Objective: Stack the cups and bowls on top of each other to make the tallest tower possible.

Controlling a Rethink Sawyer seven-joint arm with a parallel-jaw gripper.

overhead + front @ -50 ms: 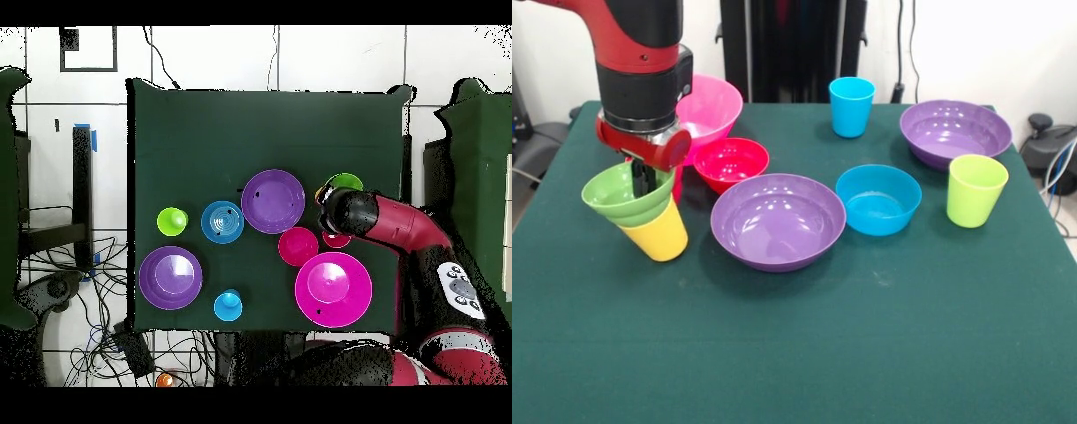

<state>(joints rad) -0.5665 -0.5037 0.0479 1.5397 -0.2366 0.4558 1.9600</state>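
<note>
My gripper (644, 181) reaches down into a small green bowl (613, 196) that sits nested in the yellow cup (660, 237). The pair tilts to the left at the table's left side, and the fingers look closed on the bowl's rim. Just behind the arm a sliver of the red cup (677, 184) shows. In the overhead view the green bowl (345, 181) peeks out beside the gripper (330, 200). Standing apart are the pink bowl (711, 106), red bowl (730, 162), near purple bowl (777, 221), blue bowl (878, 200), far purple bowl (955, 132), blue cup (852, 106) and lime cup (975, 190).
The green table (794, 353) has open cloth across its whole near half. The arm (400, 225) comes in beside the pink bowl (333, 289) and the red bowl (297, 246). Cables and floor surround the table.
</note>
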